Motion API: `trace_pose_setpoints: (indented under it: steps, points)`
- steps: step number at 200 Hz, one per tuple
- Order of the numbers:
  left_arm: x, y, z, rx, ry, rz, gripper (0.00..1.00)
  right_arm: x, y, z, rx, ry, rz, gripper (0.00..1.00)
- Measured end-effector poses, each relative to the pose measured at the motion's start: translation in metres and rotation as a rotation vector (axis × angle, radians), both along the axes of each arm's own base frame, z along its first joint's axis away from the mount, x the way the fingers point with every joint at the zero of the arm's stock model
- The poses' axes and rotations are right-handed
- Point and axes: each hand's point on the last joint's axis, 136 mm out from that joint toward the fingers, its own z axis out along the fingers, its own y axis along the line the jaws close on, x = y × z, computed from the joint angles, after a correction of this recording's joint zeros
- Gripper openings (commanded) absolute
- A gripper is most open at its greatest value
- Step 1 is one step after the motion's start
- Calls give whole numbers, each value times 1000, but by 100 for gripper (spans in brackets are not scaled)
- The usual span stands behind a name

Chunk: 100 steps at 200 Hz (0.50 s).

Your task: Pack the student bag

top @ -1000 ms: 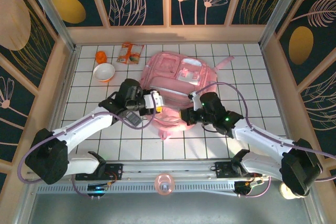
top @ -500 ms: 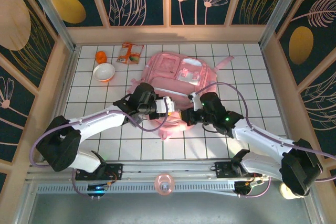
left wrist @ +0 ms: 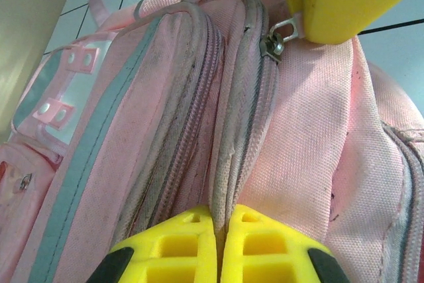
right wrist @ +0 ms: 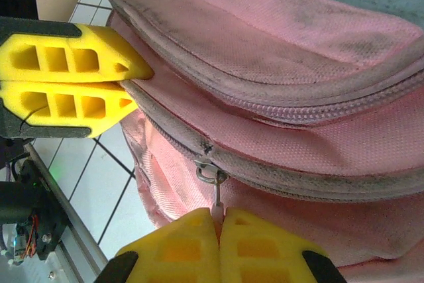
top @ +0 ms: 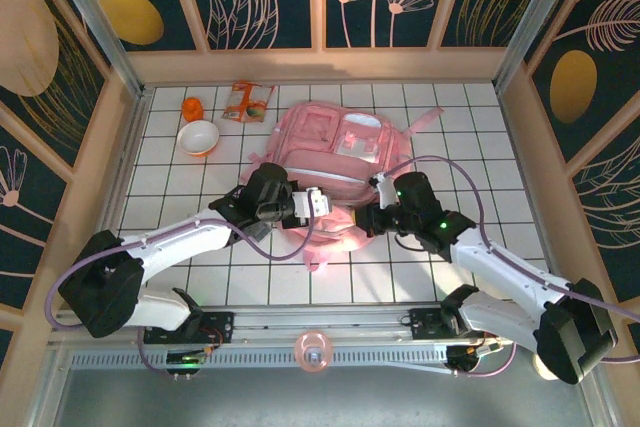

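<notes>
The pink bag (top: 330,142) lies mid-tabletop (top: 480,147). The left gripper (left wrist: 220,220) pinches its zipper seam (left wrist: 226,157); the right gripper (right wrist: 220,220) pinches the zipper pull (right wrist: 213,183).

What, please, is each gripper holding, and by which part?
Left gripper: the soft pink fabric backpack by its zip edge. Right gripper: its zip pull.

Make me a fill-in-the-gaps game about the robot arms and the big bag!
The big soft fabric backpack is coloured ____.
The right gripper pinches its metal zip pull between ____ foam fingers.
Seen from above, the round white bowl stands on the backpack's ____ side.
Missing words: pink, yellow, left.
</notes>
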Motion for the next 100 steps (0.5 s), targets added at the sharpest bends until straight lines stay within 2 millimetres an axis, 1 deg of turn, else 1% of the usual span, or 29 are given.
trace_pose_setpoints:
  steps: [8,22,50,66,100]
  points:
    - [-1,0,0,-1,4,-4,0,0,1,-2,-1,6,3,0]
    - [-2,0,-1,-3,13,-7,0,0,3,-4,0,14,10,5]
    - [-2,0,1,-11,22,-13,0,1,5,-10,-5,29,17,8]
    - [-2,0,1,-11,27,-11,0,3,7,-10,-8,34,18,12]
    - [-3,-1,1,-19,35,-14,0,5,8,-13,-16,44,18,14]
